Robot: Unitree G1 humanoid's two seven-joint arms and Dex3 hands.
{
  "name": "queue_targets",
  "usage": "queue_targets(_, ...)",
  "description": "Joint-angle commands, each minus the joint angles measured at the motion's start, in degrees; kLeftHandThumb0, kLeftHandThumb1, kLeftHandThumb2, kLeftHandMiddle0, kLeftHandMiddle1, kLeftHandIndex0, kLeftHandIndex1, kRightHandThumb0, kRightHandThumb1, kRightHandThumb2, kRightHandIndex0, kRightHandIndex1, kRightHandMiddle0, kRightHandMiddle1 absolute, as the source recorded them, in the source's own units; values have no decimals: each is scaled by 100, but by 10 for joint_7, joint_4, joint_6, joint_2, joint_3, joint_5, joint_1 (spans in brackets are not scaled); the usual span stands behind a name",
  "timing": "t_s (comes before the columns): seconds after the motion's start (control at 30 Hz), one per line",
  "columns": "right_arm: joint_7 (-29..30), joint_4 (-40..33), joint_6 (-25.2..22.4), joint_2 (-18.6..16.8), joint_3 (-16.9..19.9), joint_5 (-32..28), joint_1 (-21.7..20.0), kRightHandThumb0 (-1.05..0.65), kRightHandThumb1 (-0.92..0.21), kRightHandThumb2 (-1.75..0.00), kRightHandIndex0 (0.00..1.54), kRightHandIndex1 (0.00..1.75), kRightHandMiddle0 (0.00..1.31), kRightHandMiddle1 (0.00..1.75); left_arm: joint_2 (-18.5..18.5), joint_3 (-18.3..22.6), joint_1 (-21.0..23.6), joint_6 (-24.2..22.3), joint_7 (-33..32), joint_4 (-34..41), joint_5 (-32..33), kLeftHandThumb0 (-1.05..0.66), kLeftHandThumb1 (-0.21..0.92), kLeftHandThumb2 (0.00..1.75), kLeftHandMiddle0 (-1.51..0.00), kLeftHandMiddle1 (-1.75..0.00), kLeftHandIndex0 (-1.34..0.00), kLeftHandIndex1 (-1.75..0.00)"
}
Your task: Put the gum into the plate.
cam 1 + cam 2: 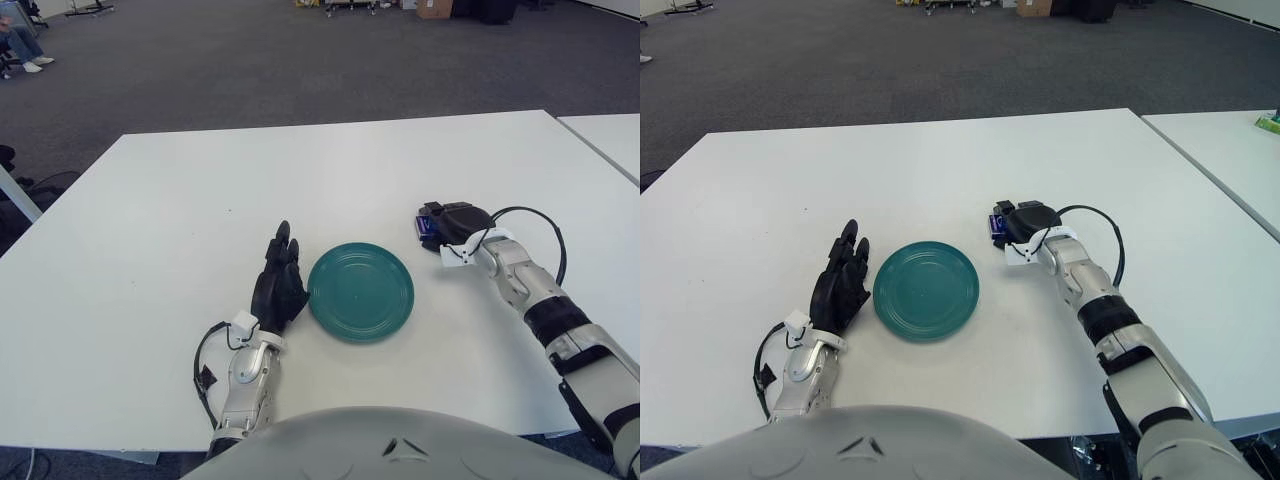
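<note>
A teal plate lies on the white table in front of me and holds nothing. A small blue gum pack is just right of and behind the plate, at table level. My right hand covers it from the right, its black fingers curled over the pack, so only the pack's left end shows. My left hand shows just left of the plate, its fingers stretched forward and holding nothing.
A second white table stands close on the right, with a green item at its far edge. Grey carpet lies beyond the table's far edge. A seated person is at the far left.
</note>
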State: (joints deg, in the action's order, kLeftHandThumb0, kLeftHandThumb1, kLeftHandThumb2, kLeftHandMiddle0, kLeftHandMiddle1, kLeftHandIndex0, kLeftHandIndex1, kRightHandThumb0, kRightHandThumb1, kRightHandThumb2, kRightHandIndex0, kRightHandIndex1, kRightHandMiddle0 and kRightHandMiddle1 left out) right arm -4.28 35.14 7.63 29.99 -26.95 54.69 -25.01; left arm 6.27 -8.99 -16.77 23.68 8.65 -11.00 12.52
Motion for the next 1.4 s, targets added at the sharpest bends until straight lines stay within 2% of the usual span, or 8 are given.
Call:
queue_targets(0.0,-14,53,7,3,-28,4,-2,-66,-92,-48,26,1,0,40,36,-8,-31,-27,-4,-28,9,-104,92,82,0,0,0,-10)
queue_targets(0.23,-48,136,20,-7,-57,-5,-38,-67,-92,-54,32,3,0,39,41,-15,-29,-29,-10,-28,10,-102,92,80,0,0,0,-10)
queue_targets(0.53,-71,209,17,-20,-71,-37,-39,-66,-92,-54,57,18,0,66,47,-22,-36,-28,-13,-13,19,-102,92,80,0,0,0,-10)
queue_targets(0.67,-58,237,27,-20,-74,-52,-22,-63,-92,-51,52,71,4,100,50,-23,-40,-36,-16,-1,32,-104,92,80,0,0,0,-11)
queue_targets(0.83,-52,251,34,-22,-73,-71,-24,-62,-92,-51,52,104,15,124,49,-26,-46,-46,-16,12,50,-105,92,79,0,0,0,-11)
queue_targets(0.9,-47,254,34,-25,-66,-83,-23,-47,-90,-52,59,126,21,152,48,-26,-50,-51,-11,20,63,-105,92,78,0,0,0,-11)
queue_targets(1.0,-36,255,30,-29,-61,-93,-27,-40,-83,-63,64,146,26,167,44,-29,-53,-53,-5,26,75,-105,92,76,0,0,0,-11)
queue_targets(1.37,49,224,29,-27,-51,-94,-78,-40,-62,-93,81,174,39,174,31,-30,-57,-59,9,37,84,-105,92,73,0,0,0,-8)
